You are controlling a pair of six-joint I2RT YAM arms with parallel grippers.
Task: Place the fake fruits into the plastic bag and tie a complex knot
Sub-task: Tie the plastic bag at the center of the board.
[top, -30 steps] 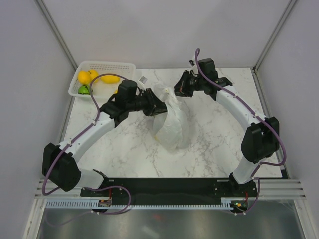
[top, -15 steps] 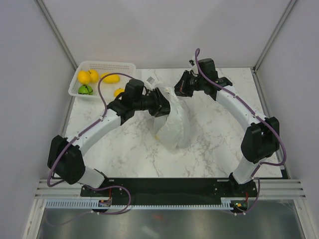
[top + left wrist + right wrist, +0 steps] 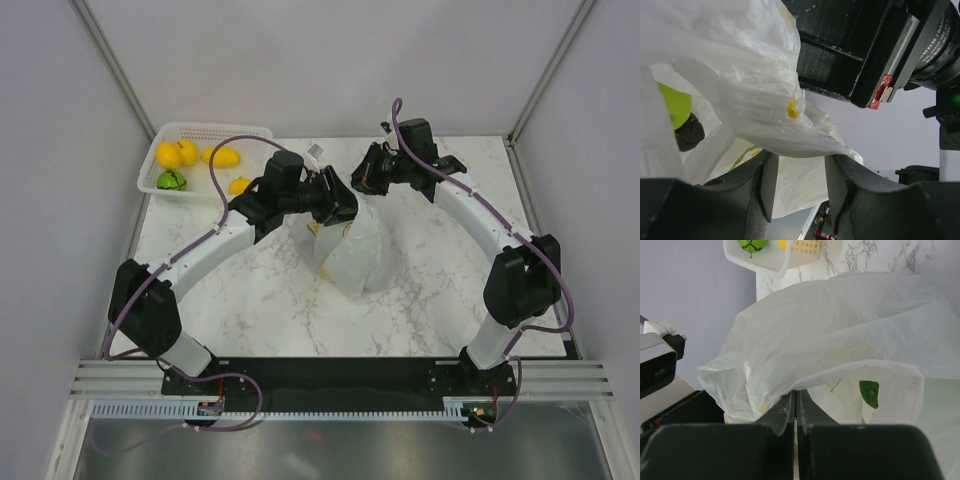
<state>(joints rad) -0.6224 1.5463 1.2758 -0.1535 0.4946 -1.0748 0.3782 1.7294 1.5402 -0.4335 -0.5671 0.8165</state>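
Plastic bag (image 3: 355,255) pinched by right fingers (image 3: 812,413); left arm (image 3: 205,250) reaches inward, left fingers (image 3: 769,186) parted beneath it.

Left arm (image 3: 215,243) swings right and farther from the near edge. Left tool (image 3: 343,203) leaves the bag's (image 3: 352,255) left flank and now sits close to the right tool (image 3: 363,182). Bag body is narrower and shifted right. Lemon (image 3: 239,185) in the basket, half hidden 1.0 s ago, now shows whole.
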